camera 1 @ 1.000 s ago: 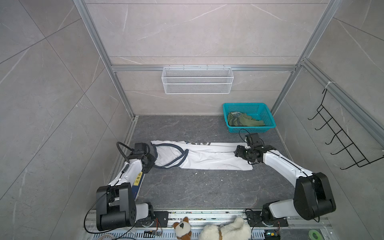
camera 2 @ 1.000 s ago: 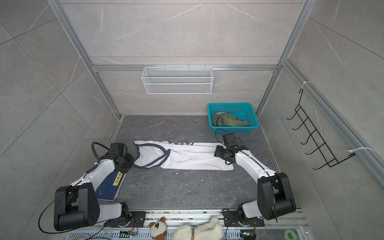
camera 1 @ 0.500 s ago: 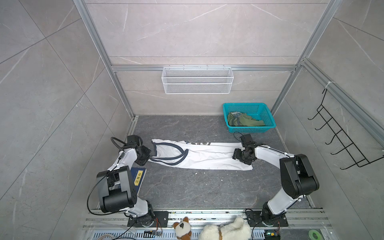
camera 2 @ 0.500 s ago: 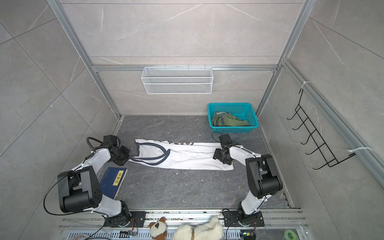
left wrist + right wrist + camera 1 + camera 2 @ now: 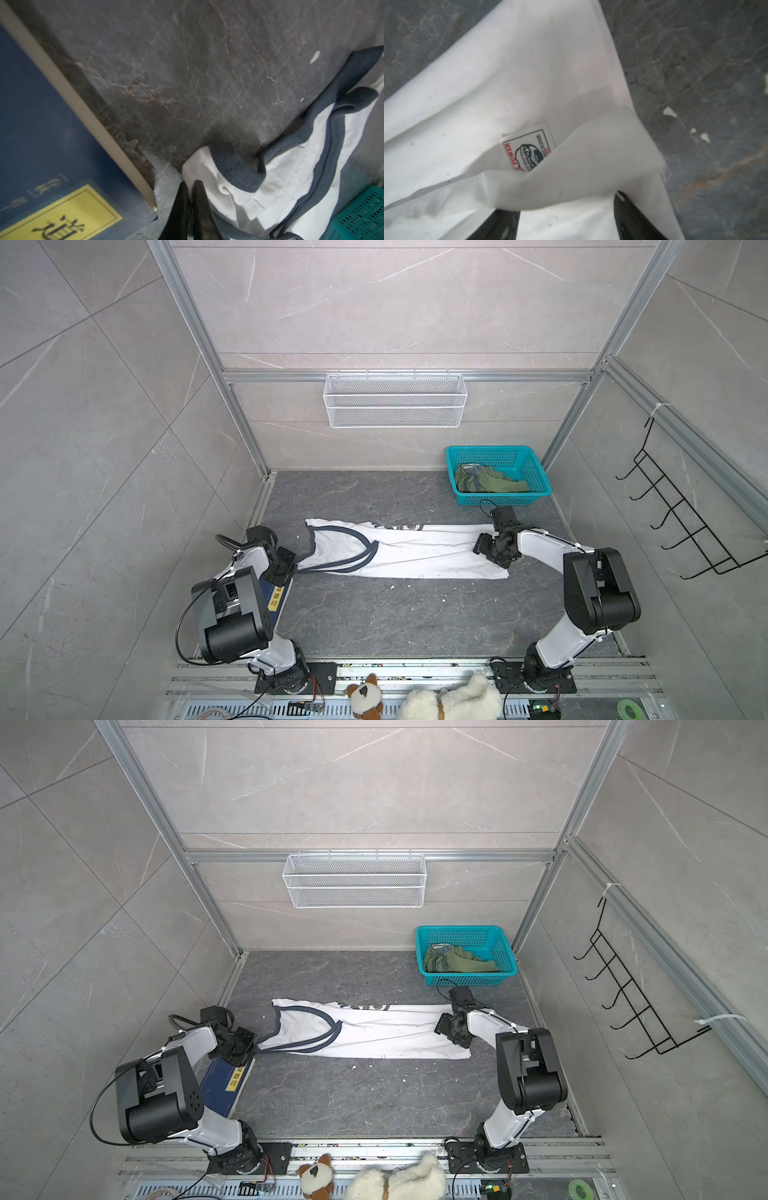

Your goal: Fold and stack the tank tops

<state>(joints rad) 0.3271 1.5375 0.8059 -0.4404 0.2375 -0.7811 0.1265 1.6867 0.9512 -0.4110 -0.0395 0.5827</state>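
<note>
There are two tank tops. The white tank top (image 5: 399,551), trimmed in navy, lies folded lengthwise across the middle of the dark stone floor (image 5: 374,614), running from 9 to 3 o'clock. The olive green tank top (image 5: 486,484) sits crumpled in the single teal basket (image 5: 540,491) at 1 o'clock.

There are two arms. The left gripper (image 5: 293,569) is at the strap end at 9 o'clock, and the right gripper (image 5: 482,549) is on the hem end at 3 o'clock.

At 6 o'clock sit a brown-faced plush toy (image 5: 365,695) and a white plush toy (image 5: 453,702). One blue book (image 5: 276,599) lies under the left arm at 8 o'clock. One white wire shelf (image 5: 395,400) hangs at 12 o'clock, and one black hook rack (image 5: 681,522) hangs on the side wall at 3 o'clock.

Both top views give the layout but hide the fingertips. The left wrist view shows that gripper's fingers (image 5: 179,212) nearly together, pinching the strap's white corner beside the navy ribbing. The right wrist view shows that gripper's fingers (image 5: 633,218) spread wide, with a flap of hem draped over them but not pinched.

The sewn tag (image 5: 527,149), seen only from the right wrist, reads "POWER" in red beside a navy emblem; its smaller lines are too small to read. The book's yellow label (image 5: 62,216) shows 道 in the left wrist view. The navy print (image 5: 399,526) on the white top's 12 o'clock edge is unreadable.
</note>
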